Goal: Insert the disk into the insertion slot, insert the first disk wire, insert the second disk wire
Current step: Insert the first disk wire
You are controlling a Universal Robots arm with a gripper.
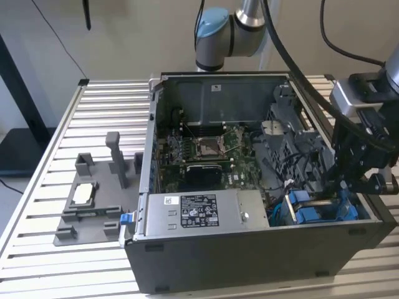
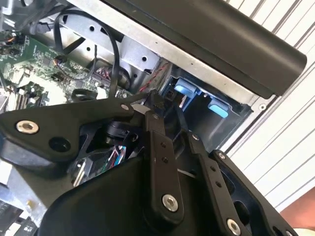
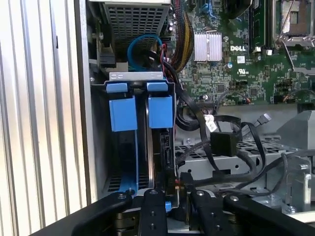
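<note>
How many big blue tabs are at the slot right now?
2. One tab sits beside the case wall; the other is next to it, toward the motherboard. More may be hidden lower in the slot.

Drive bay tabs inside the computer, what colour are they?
Bright blue; the tabs show best in the first wrist view.

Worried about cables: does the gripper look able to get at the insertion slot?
Probably yes: the gripper hangs close over the insertion slot, and the black cables run beside it, not across.
</note>
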